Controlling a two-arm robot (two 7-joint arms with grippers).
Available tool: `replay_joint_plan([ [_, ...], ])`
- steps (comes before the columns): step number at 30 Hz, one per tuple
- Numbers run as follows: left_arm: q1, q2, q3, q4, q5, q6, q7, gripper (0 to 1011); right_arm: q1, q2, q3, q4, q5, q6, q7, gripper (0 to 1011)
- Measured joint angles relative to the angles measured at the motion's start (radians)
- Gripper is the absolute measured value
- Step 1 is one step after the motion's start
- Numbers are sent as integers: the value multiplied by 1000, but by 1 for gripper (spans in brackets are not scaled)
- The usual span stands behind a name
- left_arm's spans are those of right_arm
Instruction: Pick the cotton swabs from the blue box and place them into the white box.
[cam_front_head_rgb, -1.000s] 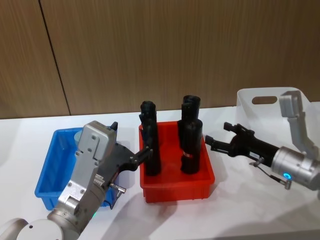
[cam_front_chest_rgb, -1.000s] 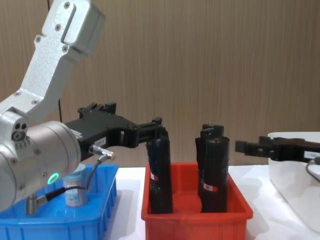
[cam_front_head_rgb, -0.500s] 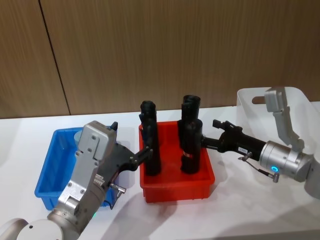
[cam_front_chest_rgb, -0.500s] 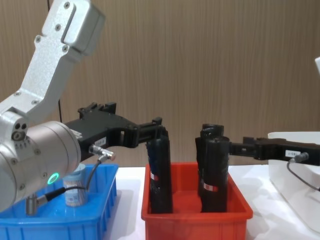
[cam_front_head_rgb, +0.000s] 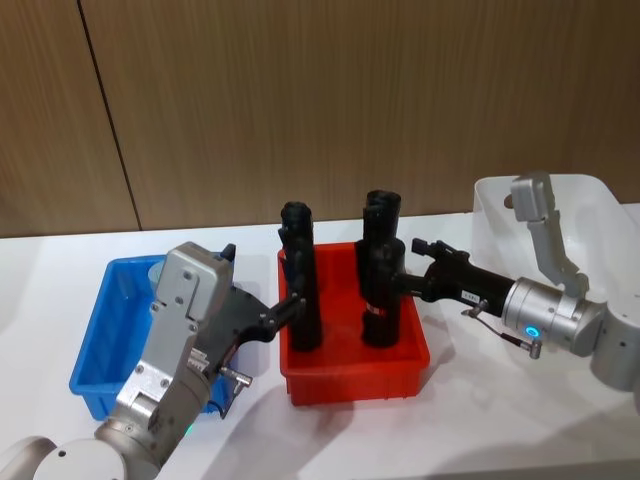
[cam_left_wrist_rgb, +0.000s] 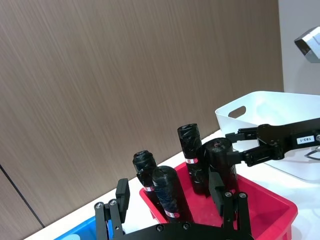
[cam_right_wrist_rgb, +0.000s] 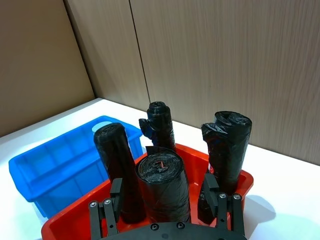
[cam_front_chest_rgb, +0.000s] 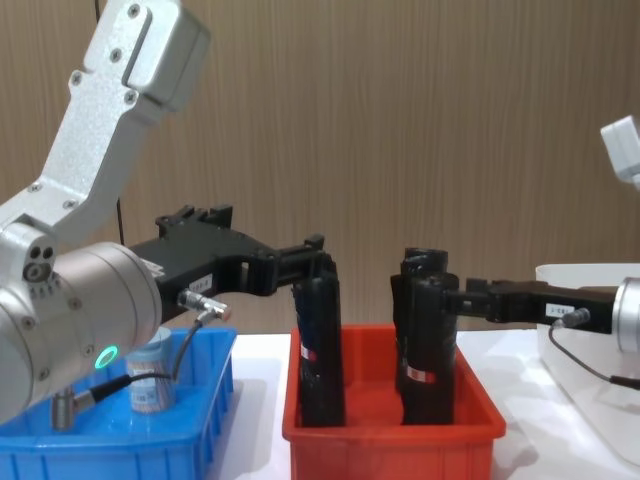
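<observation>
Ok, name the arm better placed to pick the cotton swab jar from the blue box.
Left. The left claw hangs open at the red bin's near-left edge, beside the blue box holding the cotton swab jar. The right claw, also open, is around a black roll, across the red bin.

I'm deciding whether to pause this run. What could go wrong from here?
1. The right pincer is open around a black roll in the red bin, not a cotton swab jar: it may grab the wrong item.
2. Those rolls stand close together; one could topple.
3. The left pincer sits beside another roll.
</observation>
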Motion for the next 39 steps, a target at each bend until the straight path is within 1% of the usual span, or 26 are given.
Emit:
replay_joint_plan([
  [3,0,0,0,0,0,0,0,1004,19,-8,-3,36,1,-15,7,1002],
  [4,0,0,0,0,0,0,0,1004,31,-13,-5,60,1,-24,11,1002],
  [7,0,0,0,0,0,0,0,1004,48,-19,-7,91,2,-37,17,1002],
  [12,0,0,0,0,0,0,0,1004,93,-35,-10,175,2,-73,34,1002],
  [20,0,0,0,0,0,0,0,1004,134,-49,-11,251,0,-107,57,1002],
  [22,0,0,0,0,0,0,0,1004,150,-55,-11,281,-2,-118,69,1002],
  [29,0,0,0,0,0,0,0,1004,176,-65,-15,328,-5,-138,95,1000],
  [30,0,0,0,0,0,0,0,1004,182,-68,-16,339,-6,-143,102,969],
  [32,0,0,0,0,0,0,0,1004,186,-70,-18,347,-9,-147,107,945],
  [33,0,0,0,0,0,0,0,1004,191,-73,-20,355,-11,-152,112,906],
  [36,0,0,0,0,0,0,0,1004,198,-77,-23,369,-13,-159,122,835],
  [37,0,0,0,0,0,0,0,1004,198,-77,-23,369,-13,-159,122,835],
  [39,0,0,0,0,0,0,0,1004,205,-82,-26,380,-18,-168,131,739],
])
